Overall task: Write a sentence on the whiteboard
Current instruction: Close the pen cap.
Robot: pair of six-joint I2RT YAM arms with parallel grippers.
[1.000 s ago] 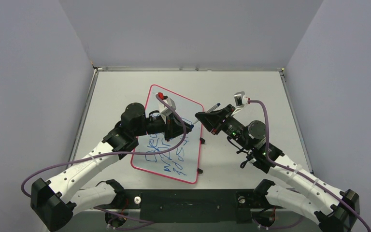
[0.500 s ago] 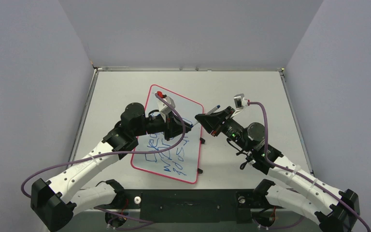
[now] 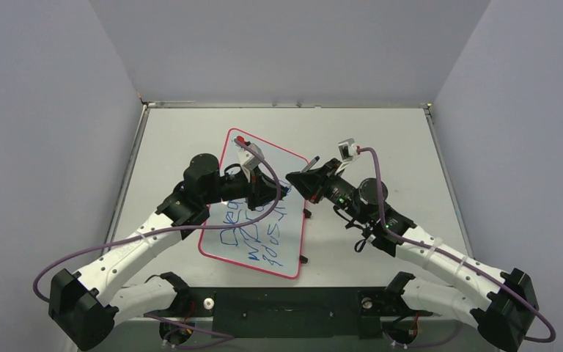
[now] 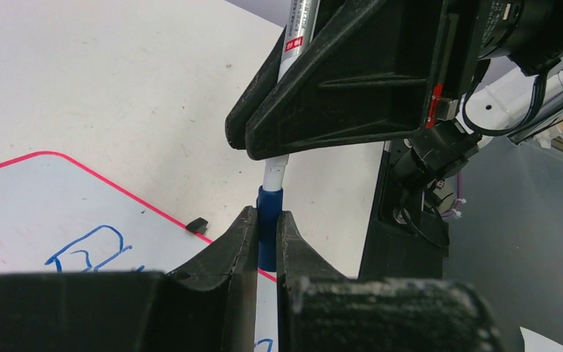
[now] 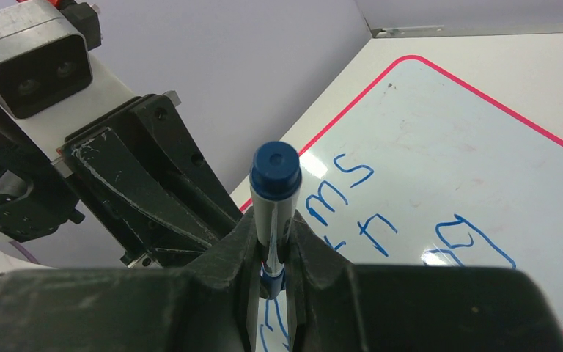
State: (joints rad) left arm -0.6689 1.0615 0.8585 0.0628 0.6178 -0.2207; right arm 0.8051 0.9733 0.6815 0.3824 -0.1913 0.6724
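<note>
The whiteboard (image 3: pixel 293 253) lies tilted on the table, its red rim toward me, with the blue sentence (image 3: pixel 253 238) across its near half. Over its right edge my two grippers meet tip to tip. My left gripper (image 4: pixel 267 214) is shut on a blue marker cap (image 4: pixel 269 235). My right gripper (image 5: pixel 273 227) is shut on the white marker (image 5: pixel 273 198), whose blue back end (image 5: pixel 275 167) points at the camera. In the left wrist view the marker's narrow white front (image 4: pixel 273 174) enters the cap. Board (image 5: pixel 447 132) and writing (image 5: pixel 352 191) lie below.
Two small black clips (image 3: pixel 307 213) sit on the board's right edge, one also seen as the clip (image 4: pixel 199 225) in the left wrist view. Grey walls enclose the table (image 3: pixel 381 132) on three sides. A purple cable (image 3: pixel 264 209) loops over the board.
My right gripper has swung left with the marker until its front end meets the cap in my left gripper. The left arm has shifted only slightly.
</note>
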